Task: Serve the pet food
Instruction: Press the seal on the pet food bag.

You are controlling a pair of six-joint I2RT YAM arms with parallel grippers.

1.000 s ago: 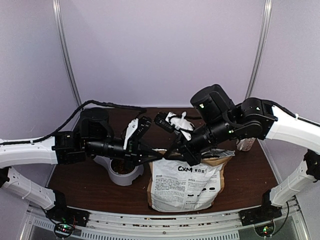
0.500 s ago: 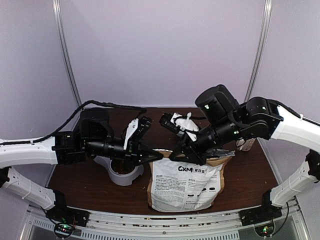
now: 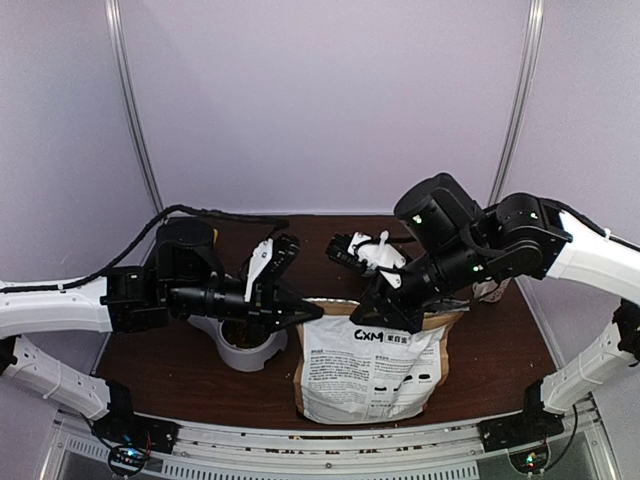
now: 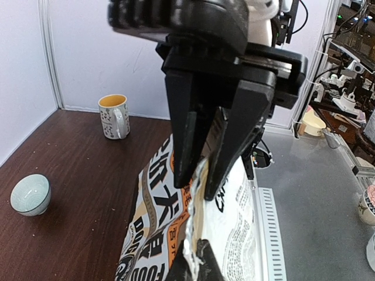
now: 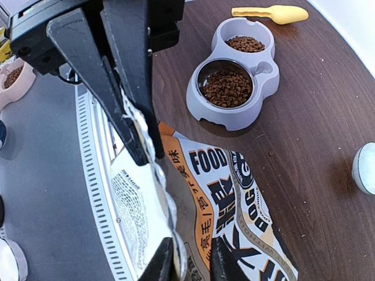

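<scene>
The pet food (image 5: 227, 88) lies as loose brown kibble in both cups of the grey double feeder (image 5: 202, 111). The feeder stands just beside the printed bag (image 3: 370, 372), on the left arm's side. We cannot tell whether more kibble is inside the bag, as its interior is hidden. We judge the kibble light, hard and free-running; fingers cannot pinch it, so it must travel by the bag or by the yellow scoop (image 5: 270, 13) lying beyond the feeder. The bag is soft, crinkled film, probably slick, and best held at its top seam. The left gripper (image 4: 198, 182) is closed narrow on that seam, and the right gripper (image 5: 146, 153) clamps it from the opposite side. The bag stands close to the near edge of the table (image 5: 316, 123) and the metal rail (image 5: 88, 140), so margin there is slight. Open room lies farther back, toward the mug (image 4: 114, 116) and the small bowl (image 4: 29, 194).
</scene>
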